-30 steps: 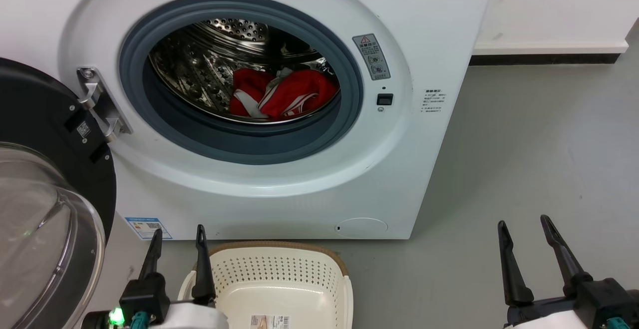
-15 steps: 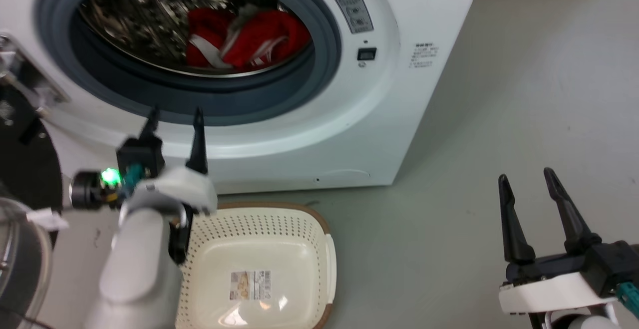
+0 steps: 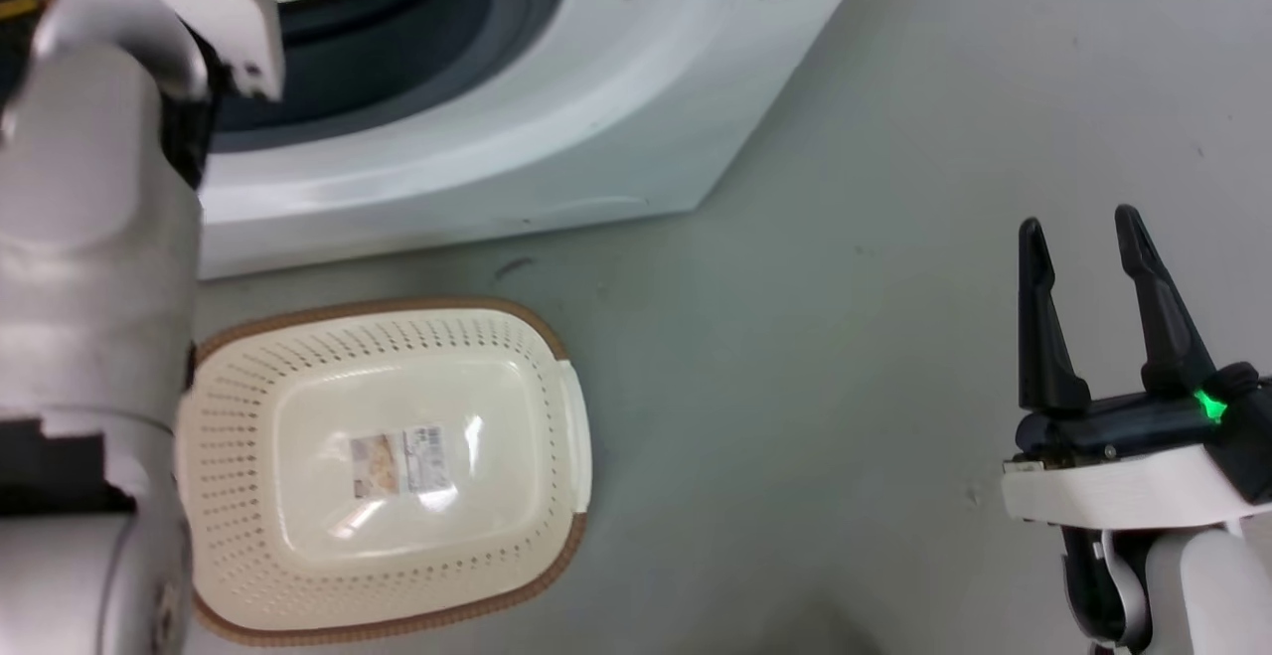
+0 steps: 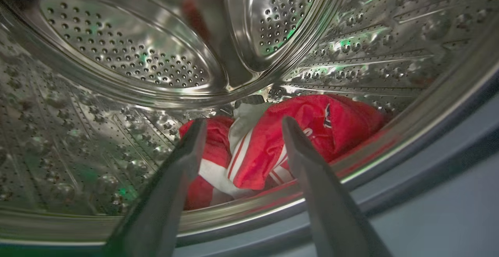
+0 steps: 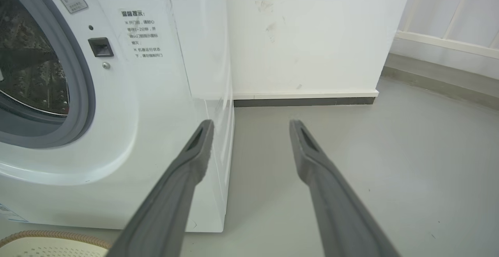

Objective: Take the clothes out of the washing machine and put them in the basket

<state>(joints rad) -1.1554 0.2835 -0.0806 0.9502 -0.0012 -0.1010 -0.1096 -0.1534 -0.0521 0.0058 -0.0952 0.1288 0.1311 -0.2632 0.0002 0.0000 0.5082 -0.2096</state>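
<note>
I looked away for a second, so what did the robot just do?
The left gripper moved from beside the basket to the washing machine's mouth, open, aimed at the clothes; nothing grasped. The camera tipped down. Clothes and basket stayed put; the open right gripper moved a little.

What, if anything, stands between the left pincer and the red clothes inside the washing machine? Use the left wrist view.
Nothing visible does. The left pincer is open and aimed straight at the clothes, which lie on the drum floor of the washing machine. Its steel lip runs below the fingertips, not across their line.
</note>
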